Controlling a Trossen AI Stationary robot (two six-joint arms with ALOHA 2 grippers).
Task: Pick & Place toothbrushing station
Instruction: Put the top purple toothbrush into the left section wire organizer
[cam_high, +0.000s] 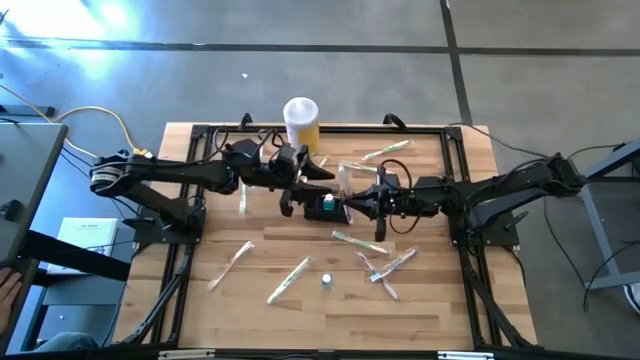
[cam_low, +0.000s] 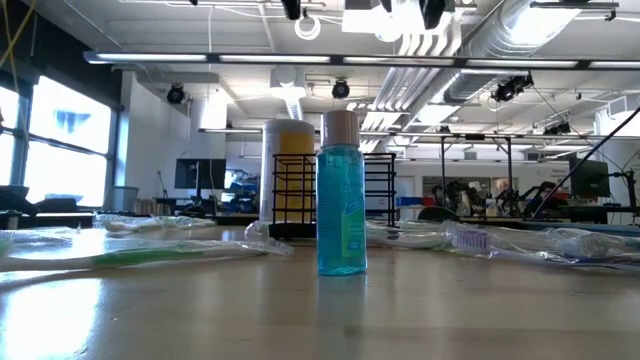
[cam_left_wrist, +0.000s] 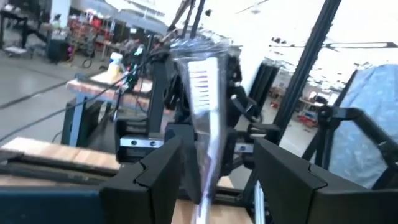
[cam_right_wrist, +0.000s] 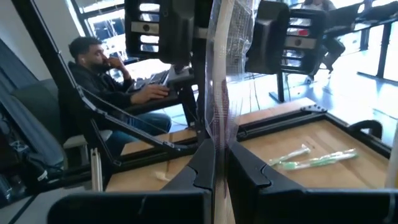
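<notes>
The black wire-mesh caddy (cam_high: 325, 207) stood upright near the middle of the tabletop (cam_high: 250, 300), its open top facing up and its longer side running roughly left to right, though from above the arms hid part of it. In the low view it sat just in front of the yellow-and-white canister (cam_low: 285, 170) and behind a small blue bottle (cam_low: 341, 195).

The left tool (cam_high: 322, 172) hovered just behind the caddy; its fingers (cam_left_wrist: 149, 180) stood apart with a plastic-wrapped toothbrush (cam_left_wrist: 205, 106) rising upright between them. The right tool (cam_high: 352, 205) was at the caddy's right edge, its fingers (cam_right_wrist: 202, 171) clenched on that wrapped toothbrush.

Other wrapped toothbrushes (cam_high: 290, 278) lay scattered flat over the tabletop. A seated person (cam_right_wrist: 118, 74) showed beyond it.
</notes>
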